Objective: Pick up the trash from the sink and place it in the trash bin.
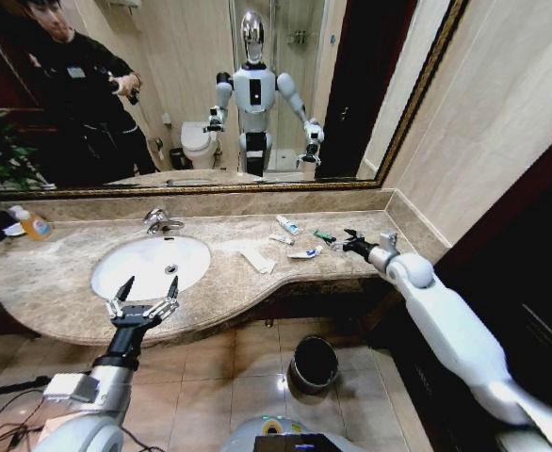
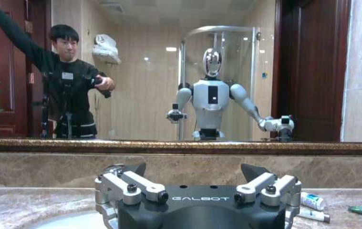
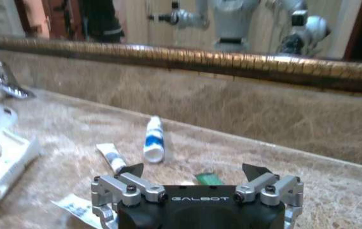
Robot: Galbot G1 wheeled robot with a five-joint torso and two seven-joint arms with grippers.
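Observation:
The trash lies on the marble counter to the right of the sink (image 1: 151,266). It is a white tube with blue print (image 1: 288,225) (image 3: 153,139), a smaller tube (image 1: 281,239) (image 3: 111,157), a third tube (image 1: 305,252), a green piece (image 1: 325,236) (image 3: 207,179) and a flat paper wrapper (image 1: 257,259) (image 3: 5,162). My right gripper (image 1: 344,242) (image 3: 193,169) hovers open just right of the green piece, holding nothing. My left gripper (image 1: 149,287) (image 2: 193,169) stands open over the basin's front rim. The trash bin (image 1: 314,363) sits on the floor below the counter.
A chrome tap (image 1: 160,222) stands behind the basin. An orange-liquid soap bottle (image 1: 33,223) is at the counter's far left. A wide mirror and a marble backsplash run along the back, and a side wall closes the counter on the right.

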